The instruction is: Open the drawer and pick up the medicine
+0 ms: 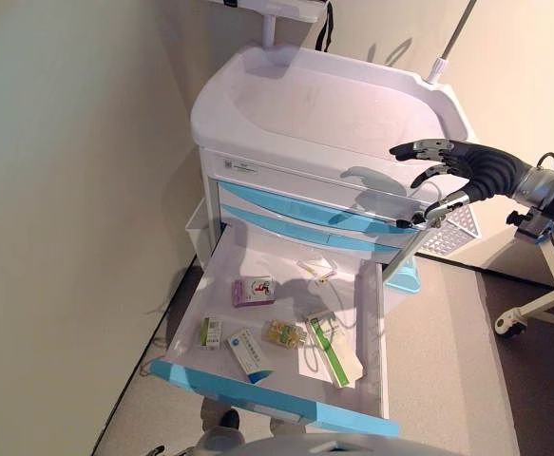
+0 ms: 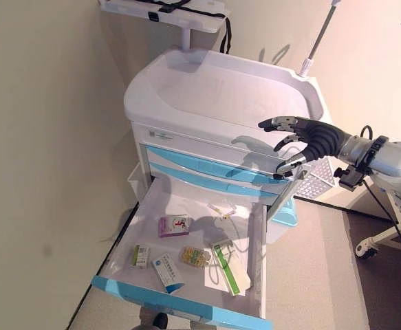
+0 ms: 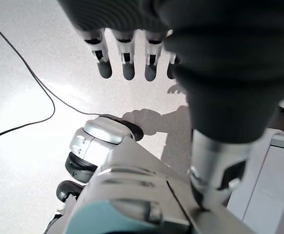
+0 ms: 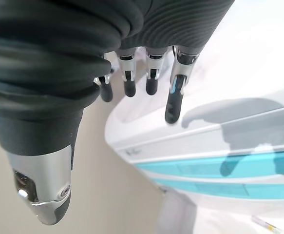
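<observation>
Right eye view gives me the white medical cart with blue-fronted drawers (image 2: 214, 89), its lowest pulled-out white drawer with a blue front edge (image 2: 186, 313) standing wide open. On that drawer's floor I see the medicine: a small purple-and-white box (image 2: 173, 225), a white-and-blue carton (image 2: 168, 270), a small green-and-white box (image 2: 140, 256), a yellow blister pack (image 2: 195, 256) and a long green-and-white packet (image 2: 230, 269), all lying apart. My right hand (image 2: 303, 143) hovers over the cart's right front corner, fingers spread, empty. My left hand (image 3: 132, 58) shows in its wrist view and at the bottom edge of the left eye view, fingers straight above what I take to be floor.
</observation>
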Available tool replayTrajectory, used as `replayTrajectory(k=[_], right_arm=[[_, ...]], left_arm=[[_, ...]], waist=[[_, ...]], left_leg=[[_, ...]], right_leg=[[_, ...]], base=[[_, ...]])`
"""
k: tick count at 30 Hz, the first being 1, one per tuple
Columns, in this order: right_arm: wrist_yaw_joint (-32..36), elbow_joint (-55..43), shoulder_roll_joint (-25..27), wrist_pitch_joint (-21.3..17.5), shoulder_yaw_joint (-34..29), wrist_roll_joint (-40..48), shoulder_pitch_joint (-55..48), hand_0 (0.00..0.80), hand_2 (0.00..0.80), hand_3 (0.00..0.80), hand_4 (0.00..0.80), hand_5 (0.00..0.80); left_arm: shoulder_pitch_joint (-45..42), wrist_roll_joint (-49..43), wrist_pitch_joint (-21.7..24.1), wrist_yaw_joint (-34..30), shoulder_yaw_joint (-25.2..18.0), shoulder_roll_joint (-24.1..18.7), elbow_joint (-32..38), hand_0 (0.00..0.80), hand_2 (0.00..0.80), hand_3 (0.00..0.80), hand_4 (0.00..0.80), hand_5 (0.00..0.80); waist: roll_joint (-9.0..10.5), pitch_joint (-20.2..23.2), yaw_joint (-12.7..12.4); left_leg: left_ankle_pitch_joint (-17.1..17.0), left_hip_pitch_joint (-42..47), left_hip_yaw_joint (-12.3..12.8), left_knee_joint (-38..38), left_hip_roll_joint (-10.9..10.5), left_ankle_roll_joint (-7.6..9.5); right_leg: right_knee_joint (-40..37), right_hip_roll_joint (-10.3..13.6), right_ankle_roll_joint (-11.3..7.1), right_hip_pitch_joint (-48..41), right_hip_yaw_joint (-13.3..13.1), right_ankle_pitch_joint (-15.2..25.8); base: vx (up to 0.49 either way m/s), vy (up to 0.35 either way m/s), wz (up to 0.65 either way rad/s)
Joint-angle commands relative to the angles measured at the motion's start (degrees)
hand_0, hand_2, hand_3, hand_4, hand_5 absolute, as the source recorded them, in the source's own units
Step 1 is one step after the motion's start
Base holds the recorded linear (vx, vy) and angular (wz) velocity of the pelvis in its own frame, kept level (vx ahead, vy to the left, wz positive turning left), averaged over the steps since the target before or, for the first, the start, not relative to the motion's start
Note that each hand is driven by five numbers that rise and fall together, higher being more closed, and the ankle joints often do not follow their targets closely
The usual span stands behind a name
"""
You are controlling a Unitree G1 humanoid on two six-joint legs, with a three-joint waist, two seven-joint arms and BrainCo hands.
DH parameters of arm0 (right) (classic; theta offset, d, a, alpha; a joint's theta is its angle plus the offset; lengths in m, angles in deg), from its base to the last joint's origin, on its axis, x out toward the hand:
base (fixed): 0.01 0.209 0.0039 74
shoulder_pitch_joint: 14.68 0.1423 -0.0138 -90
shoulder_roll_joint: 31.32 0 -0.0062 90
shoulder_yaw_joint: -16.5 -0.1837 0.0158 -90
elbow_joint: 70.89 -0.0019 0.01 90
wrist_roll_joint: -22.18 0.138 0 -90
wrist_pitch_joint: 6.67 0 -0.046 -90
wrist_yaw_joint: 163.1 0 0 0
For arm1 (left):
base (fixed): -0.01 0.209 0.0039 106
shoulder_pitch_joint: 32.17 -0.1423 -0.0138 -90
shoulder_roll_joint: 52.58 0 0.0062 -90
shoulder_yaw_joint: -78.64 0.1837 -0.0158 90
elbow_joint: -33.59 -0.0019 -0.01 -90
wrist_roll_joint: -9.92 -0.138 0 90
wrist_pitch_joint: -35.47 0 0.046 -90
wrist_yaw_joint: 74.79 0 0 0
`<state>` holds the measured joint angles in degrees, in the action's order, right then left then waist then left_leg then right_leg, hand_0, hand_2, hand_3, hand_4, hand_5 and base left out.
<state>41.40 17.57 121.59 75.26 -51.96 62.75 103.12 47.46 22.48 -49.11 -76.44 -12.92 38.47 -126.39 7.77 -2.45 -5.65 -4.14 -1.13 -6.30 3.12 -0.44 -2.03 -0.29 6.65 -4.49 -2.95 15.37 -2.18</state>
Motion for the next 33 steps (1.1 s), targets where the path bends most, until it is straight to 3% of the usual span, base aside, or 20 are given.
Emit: replayTrajectory(k=[1,7,14,25,33], right_arm=[[-1.9,-0.3,-2.4,-1.6,-2.6,-0.1,-0.4,0.0,0.0,0.0,0.0,0.0],[-1.6,-5.2,-4.8,-2.1,-7.8,0.2,-6.8,0.0,0.0,0.0,0.0,0.0],[0.2,-12.1,-8.2,-1.5,-9.0,-0.8,-11.8,0.0,0.0,0.0,0.0,0.0],[1.5,-20.3,-18.5,-0.5,-4.2,-7.0,-19.7,0.0,0.0,0.0,0.0,0.0],[-1.1,-13.7,-27.8,0.5,4.2,-22.2,-17.1,0.0,0.0,0.0,0.0,0.0]], left_arm=[[-0.4,-0.6,0.3,-0.5,-0.2,-0.9,-2.0,0.0,0.0,0.0,0.0,0.0],[0.0,-1.5,0.3,-0.4,-0.3,-0.6,-2.3,0.0,0.0,0.0,0.0,0.0],[0.4,-2.6,0.1,-0.3,-0.7,-0.4,-2.1,0.0,0.0,0.0,0.0,0.0],[1.4,-5.2,-0.3,1.0,-2.9,-1.1,-2.6,0.0,0.0,0.0,0.0,0.0],[2.3,-5.4,-0.5,2.5,-2.5,-1.5,-1.4,0.0,0.0,0.0,0.0,0.0]], waist=[[2.21,2.0,-1.2],[1.91,2.1,-0.6],[1.42,1.6,-0.3],[0.34,-0.6,0.3],[-0.09,-3.1,-0.4]], left_leg=[[5.1,-0.6,0.3,-2.9,-1.7,0.1],[5.1,-0.6,0.6,-2.9,-1.7,0.22],[5.3,-0.6,0.8,-3.1,-1.8,0.46],[5.8,-1.4,1.3,-4.4,-2.4,1.08],[5.5,-2.5,1.1,-4.8,-2.8,1.56]], right_leg=[[0.2,2.9,-4.74,2.8,-1.4,5.6],[0.1,2.7,-4.72,2.9,-1.8,5.8],[0.4,2.8,-4.66,3.3,-2.1,5.8],[1.1,3.3,-4.66,4.4,-3.3,5.9],[1.5,3.8,-4.72,5.5,-3.4,6.2]], base=[[0.0,0.0,0.0],[0.0,0.0,0.0],[0.0,0.0,0.0],[-0.006,0.008,-0.02],[-0.03,0.013,-0.04]])
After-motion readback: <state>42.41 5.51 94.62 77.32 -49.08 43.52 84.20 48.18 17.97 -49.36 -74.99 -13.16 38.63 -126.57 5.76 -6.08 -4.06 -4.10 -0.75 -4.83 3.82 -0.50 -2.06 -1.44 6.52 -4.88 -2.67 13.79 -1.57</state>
